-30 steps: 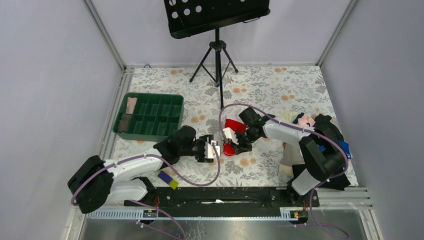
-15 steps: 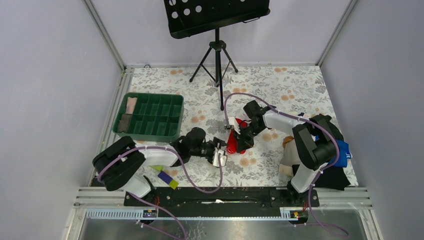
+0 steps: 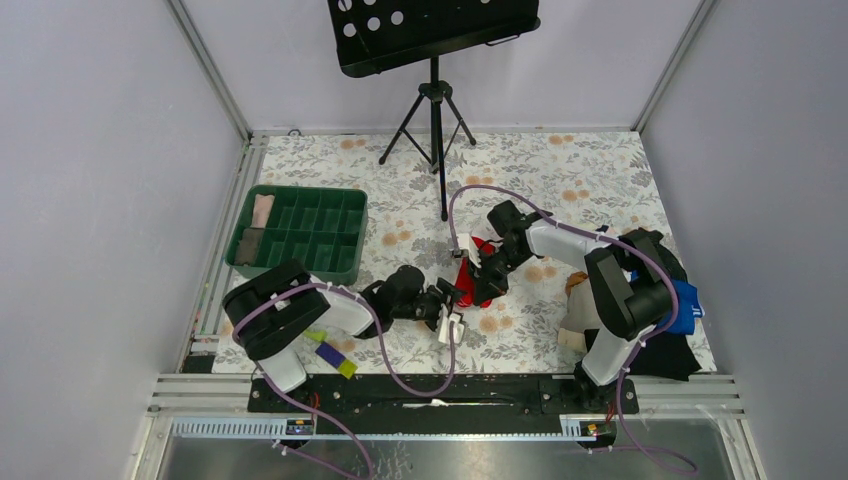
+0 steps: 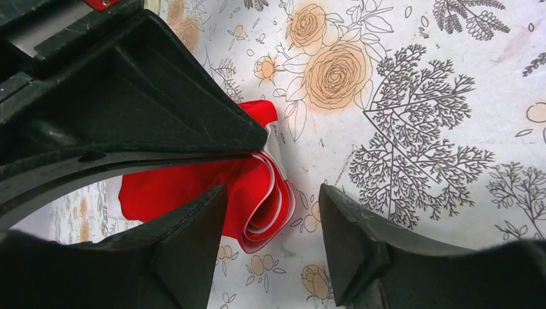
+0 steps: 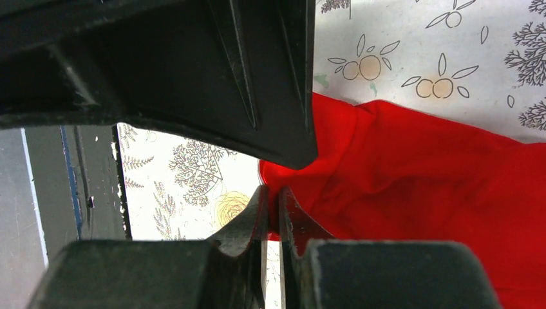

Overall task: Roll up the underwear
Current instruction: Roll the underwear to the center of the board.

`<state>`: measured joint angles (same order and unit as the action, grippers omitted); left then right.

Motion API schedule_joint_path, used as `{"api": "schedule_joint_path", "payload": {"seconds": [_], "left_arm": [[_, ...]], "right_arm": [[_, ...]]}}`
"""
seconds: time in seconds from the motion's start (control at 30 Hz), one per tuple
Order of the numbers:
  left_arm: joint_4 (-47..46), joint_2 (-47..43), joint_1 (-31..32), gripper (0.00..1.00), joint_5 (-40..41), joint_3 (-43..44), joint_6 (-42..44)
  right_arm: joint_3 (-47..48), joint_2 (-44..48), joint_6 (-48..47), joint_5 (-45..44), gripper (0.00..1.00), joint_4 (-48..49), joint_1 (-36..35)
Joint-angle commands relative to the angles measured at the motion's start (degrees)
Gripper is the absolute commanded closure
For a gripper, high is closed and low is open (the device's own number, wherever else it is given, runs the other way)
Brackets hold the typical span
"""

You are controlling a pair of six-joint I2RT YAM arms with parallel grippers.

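The red underwear [image 3: 467, 281] lies bunched on the floral table between both grippers. In the left wrist view its end [image 4: 261, 193] is curled into a loose roll with white trim showing in the layers. My left gripper [image 4: 272, 190] is open, its fingers on either side of that rolled end; from above the left gripper [image 3: 447, 318] sits just near-left of the cloth. My right gripper [image 5: 272, 193] is shut on an edge of the underwear [image 5: 418, 180]; from above the right gripper [image 3: 484, 279] is at the cloth's right side.
A green compartment tray [image 3: 300, 232] stands at the left. A music stand [image 3: 435, 95] stands behind the work spot. A pile of clothes [image 3: 600, 240] and a blue garment [image 3: 686, 300] lie at the right. A purple-and-yellow block [image 3: 335, 358] lies near the left base.
My left gripper has moved right and nearer, and has come down lower toward the table. My right gripper is still shut on an edge of the underwear.
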<state>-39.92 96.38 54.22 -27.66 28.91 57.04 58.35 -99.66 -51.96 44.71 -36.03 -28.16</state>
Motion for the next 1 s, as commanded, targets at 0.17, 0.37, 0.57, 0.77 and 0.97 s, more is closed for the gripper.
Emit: {"api": "schedule_joint_path", "payload": {"seconds": [0.17,0.37,0.57,0.77,0.97], "left_arm": [[-5.0,3.8,1.5,0.5,2.2,2.7,2.0],[-2.1,4.6,1.8,0.71,2.8,4.9,0.1],[9.4,1.8,0.7,0.9,-0.9,8.2,-2.4],[21.8,0.1,-1.8,0.95,-3.1,12.8,-4.9],[31.6,0.4,-3.1,0.95,-4.1,18.3,-4.7]], "right_arm": [[2.2,-0.8,1.1,1.3,0.94,-2.0,0.4],[0.7,1.1,2.5,0.9,0.88,0.1,0.4],[2.9,6.4,5.2,0.3,0.56,-1.1,3.2],[5.9,5.4,10.2,-0.4,0.6,-1.4,10.7],[5.3,0.4,12.4,-8.5,0.73,4.0,10.8]]}}
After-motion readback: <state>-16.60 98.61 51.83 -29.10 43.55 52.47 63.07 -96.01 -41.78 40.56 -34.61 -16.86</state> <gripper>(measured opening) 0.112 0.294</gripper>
